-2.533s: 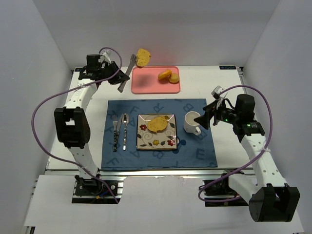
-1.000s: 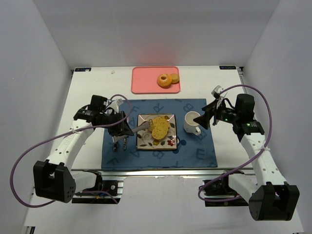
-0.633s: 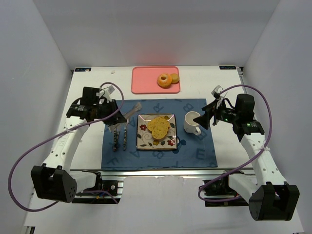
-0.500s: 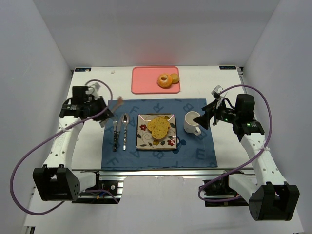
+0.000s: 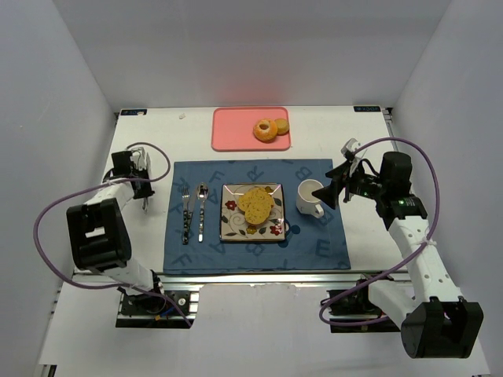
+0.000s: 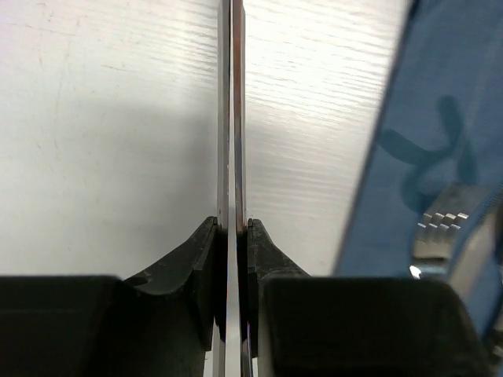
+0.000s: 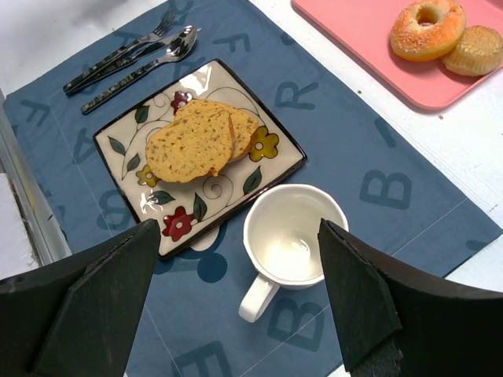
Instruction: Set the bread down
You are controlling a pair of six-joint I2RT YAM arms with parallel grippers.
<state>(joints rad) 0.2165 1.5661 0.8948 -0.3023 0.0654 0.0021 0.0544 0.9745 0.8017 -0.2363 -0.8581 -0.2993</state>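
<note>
The left gripper point(image 6: 233, 228) is pinched tight on a thin metal tool point(image 6: 233, 118). The tool's edge runs straight out from between the fingers, over the white table point(image 6: 102, 118). Seen here edge-on, it is a pair of tongs. Just to this gripper's right lies the edge of the blue placemat point(image 6: 424, 157). From above, the gripper sits low beside the placemat's left side, well apart from the plate.

The right gripper point(image 7: 240, 228) stands wide apart and grips nothing. Below it, between its fingers, is a white mug point(image 7: 295, 236), upright, with its handle turned toward the gripper. Just beyond the mug, to the gripper's left, is a square flowered plate point(image 7: 259, 177). On it lies the bread point(image 7: 192, 143): two flat golden slices, one partly overlapping the other, roughly in the plate's middle. Past the plate, further to the left, a fork point(image 7: 118, 56) and a spoon point(image 7: 134, 75) lie side by side on the placemat. Ahead of this gripper and to its right, a pink tray point(image 7: 354, 39) carries a doughnut point(image 7: 427, 30) and a bun point(image 7: 475, 51) right beside each other.
</note>
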